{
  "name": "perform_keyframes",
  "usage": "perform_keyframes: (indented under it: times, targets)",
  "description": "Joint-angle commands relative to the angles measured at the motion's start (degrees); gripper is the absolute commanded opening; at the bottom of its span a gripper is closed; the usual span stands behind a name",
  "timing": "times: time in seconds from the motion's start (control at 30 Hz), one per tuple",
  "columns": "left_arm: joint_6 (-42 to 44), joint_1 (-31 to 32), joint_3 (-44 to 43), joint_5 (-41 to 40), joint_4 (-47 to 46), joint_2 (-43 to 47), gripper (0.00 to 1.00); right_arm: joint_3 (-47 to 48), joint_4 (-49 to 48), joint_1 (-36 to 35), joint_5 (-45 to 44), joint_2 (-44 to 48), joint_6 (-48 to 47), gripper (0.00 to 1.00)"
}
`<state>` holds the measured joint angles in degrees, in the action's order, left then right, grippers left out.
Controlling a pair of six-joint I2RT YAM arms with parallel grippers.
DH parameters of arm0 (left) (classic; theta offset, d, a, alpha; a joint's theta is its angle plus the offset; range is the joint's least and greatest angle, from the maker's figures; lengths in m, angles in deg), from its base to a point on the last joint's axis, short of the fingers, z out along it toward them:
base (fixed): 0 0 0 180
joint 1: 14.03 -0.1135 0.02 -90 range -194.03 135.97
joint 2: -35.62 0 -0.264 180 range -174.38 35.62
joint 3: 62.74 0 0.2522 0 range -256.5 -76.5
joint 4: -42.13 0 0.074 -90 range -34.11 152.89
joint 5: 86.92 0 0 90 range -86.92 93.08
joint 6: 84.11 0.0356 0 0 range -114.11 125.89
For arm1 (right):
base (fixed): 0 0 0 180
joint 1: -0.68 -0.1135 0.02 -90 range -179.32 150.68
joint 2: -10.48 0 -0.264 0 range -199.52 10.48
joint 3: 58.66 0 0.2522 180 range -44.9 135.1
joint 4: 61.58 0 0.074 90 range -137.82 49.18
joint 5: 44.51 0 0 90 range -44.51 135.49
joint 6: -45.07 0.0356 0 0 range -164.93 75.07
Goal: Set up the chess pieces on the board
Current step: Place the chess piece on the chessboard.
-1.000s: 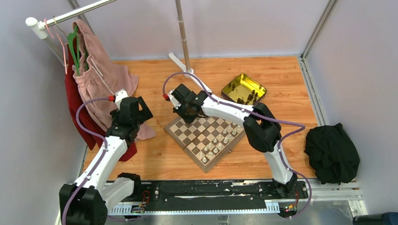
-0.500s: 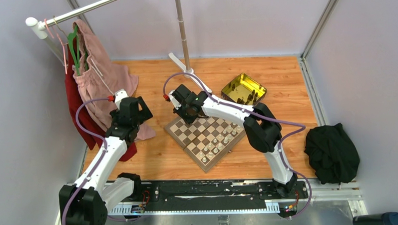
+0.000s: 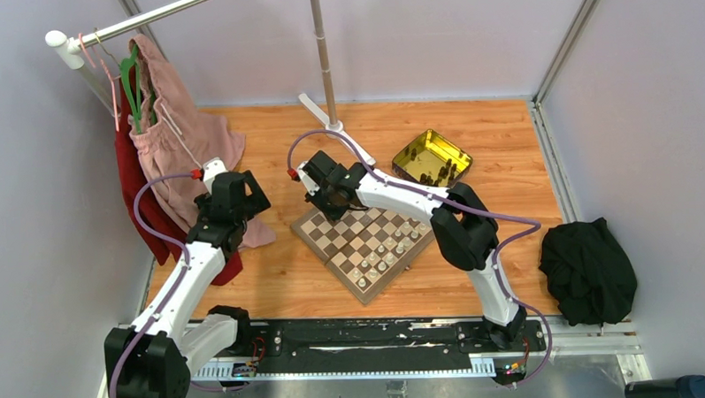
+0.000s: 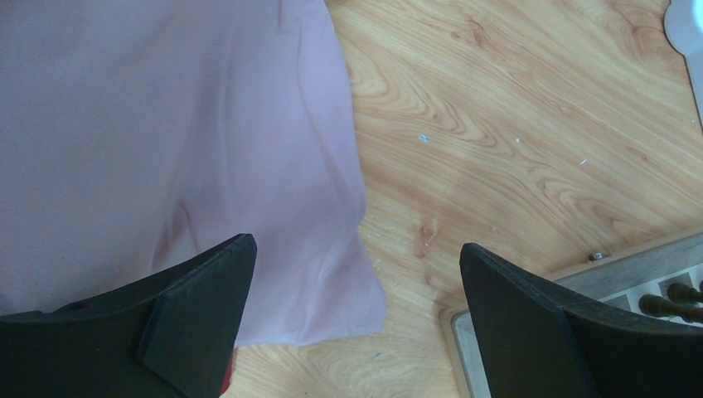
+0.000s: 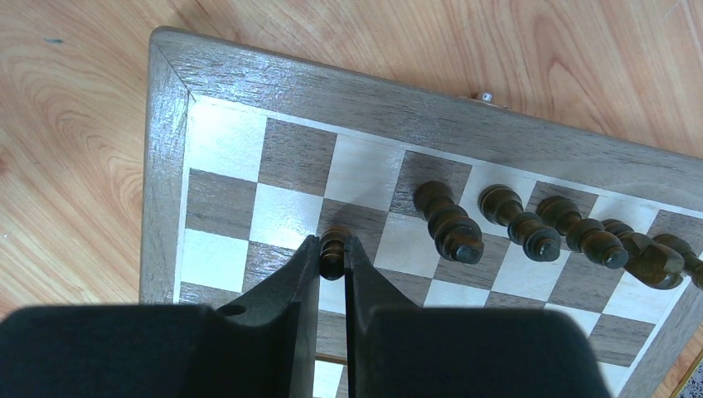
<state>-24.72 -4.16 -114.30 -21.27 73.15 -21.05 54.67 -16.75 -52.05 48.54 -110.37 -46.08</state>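
The right pincer (image 5: pixel 332 245) grips a dark piece (image 5: pixel 333 255) near the left corner of the board (image 5: pixel 166 166), beside a row of dark chessmen (image 5: pixel 530 230). The gold tin (image 3: pixel 421 147), far right on the tabletop (image 4: pixel 514 124), holds more dark pieces (image 3: pixel 443 174). The left pincer (image 4: pixel 352 249) hangs released above pink cloth (image 4: pixel 166 124).

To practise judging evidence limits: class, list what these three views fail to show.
- Right wrist view: the right pincer covers the base of the dark piece; whether it touches the board is unclear.
- Top view: the right arm hides that grip; pieces in the tin are too small to identify.
- Left wrist view: the frame edge cuts off the board.
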Motion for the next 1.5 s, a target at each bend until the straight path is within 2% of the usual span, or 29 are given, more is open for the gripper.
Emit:
perform_keyframes:
  times: [0.0,0.83,1.47]
  targets:
    - [-0.03,-0.55,0.92,0.26,0.41,1.12,1.0,-0.6,0.48,-0.84,0.14,0.71,0.62,0.01]
    - [0.33,-0.55,1.93,0.54,-0.27,0.74,1.0,-0.85,0.27,-0.71,-1.19,-0.6,0.49,0.04]
    - [0.35,-0.64,2.34,0.7,-0.55,0.76,1.0,-1.41,0.18,-0.1,-1.03,-2.01,0.72,0.19]
